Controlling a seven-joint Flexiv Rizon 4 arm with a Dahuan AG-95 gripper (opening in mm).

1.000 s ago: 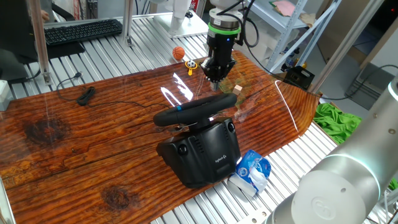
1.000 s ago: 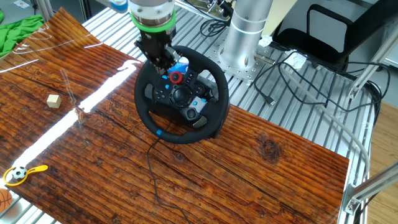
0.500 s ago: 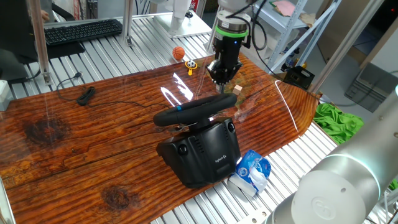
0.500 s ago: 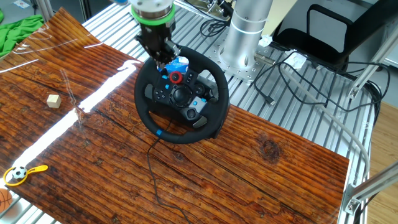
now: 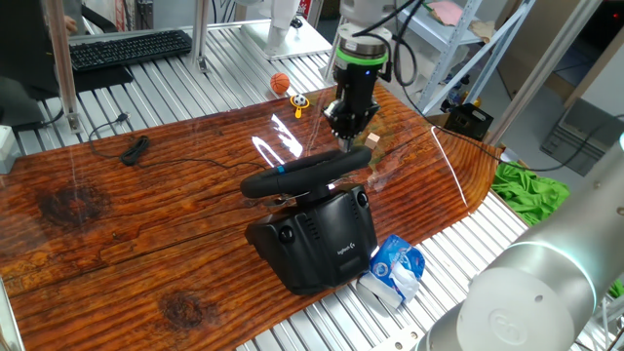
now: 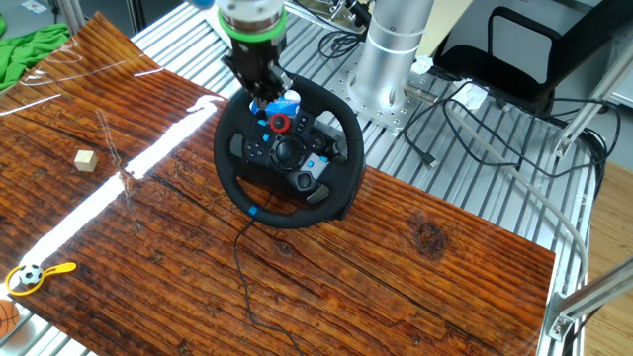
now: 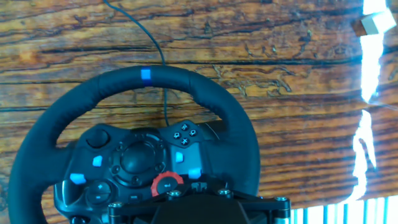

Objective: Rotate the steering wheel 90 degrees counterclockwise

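Observation:
The steering wheel (image 5: 302, 174) is a black padded rim on a bulky black base (image 5: 317, 239) with a white logo, standing on the wooden table (image 5: 117, 214). Its blue stripe (image 6: 252, 211) sits at the rim's lower left in the other fixed view and at the top of the rim (image 7: 146, 74) in the hand view. My gripper (image 5: 344, 136) hangs just above the rim's far end, near the red dial (image 6: 280, 122). Its fingers look pressed together and hold nothing. The hand view shows only the gripper housing at the bottom edge, with the fingertips hidden.
A small wooden cube (image 5: 372, 139) lies just beyond the wheel. A yellow toy with a ball (image 5: 298, 101) and an orange ball (image 5: 280, 84) lie at the back. A blue-white packet (image 5: 395, 268) lies beside the base. A thin black cable (image 6: 242, 267) runs across the table.
My gripper has shifted a little along the rim toward the robot's base and lowered slightly. The wheel and its blue stripe have not moved.

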